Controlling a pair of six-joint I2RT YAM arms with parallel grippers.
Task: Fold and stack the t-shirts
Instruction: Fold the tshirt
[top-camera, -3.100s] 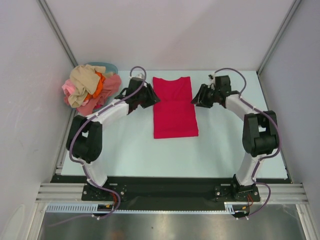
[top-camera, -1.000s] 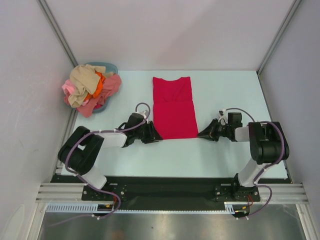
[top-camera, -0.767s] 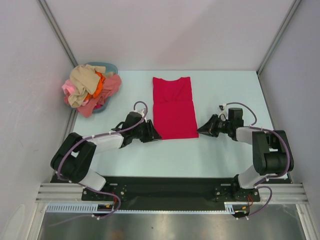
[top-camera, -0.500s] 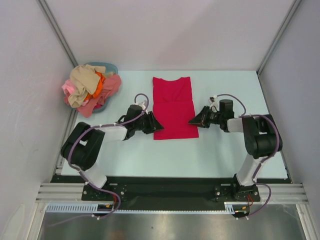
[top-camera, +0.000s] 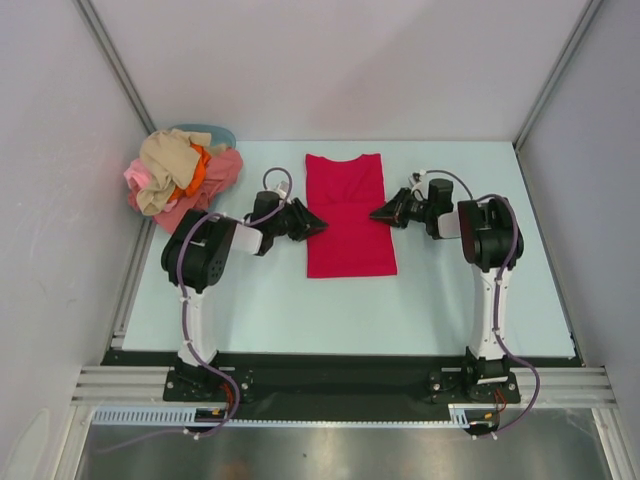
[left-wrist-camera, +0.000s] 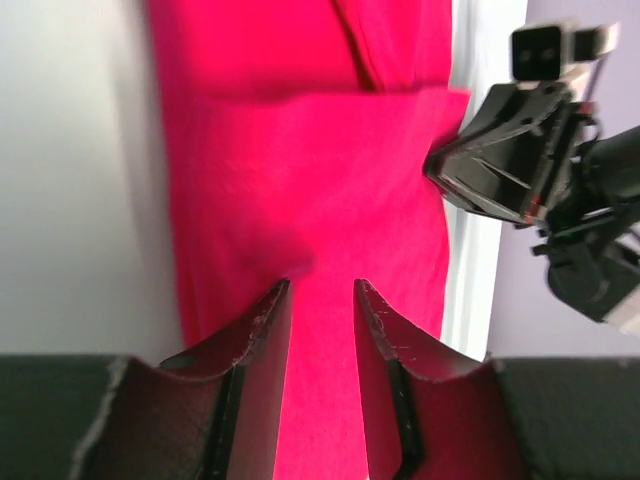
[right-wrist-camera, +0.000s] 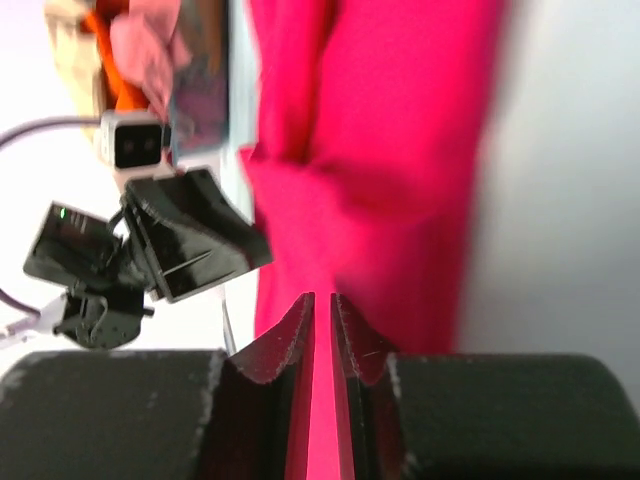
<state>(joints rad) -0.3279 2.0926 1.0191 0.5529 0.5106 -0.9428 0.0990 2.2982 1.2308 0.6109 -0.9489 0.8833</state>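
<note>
red t-shirt (top-camera: 348, 240) flat | left claw (top-camera: 320, 224) at its edge | right claw (top-camera: 374, 213) opposite

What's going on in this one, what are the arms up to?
Both arms are working on the crimson t-shirt, which lies flat on the table. The left gripper and right gripper sit at its opposite long edges, about midway along, pointing inward. The left fingers show a gap; whether the right has pinched cloth is unclear. The other shirts are heaped far left over a light-blue tub.
</note>
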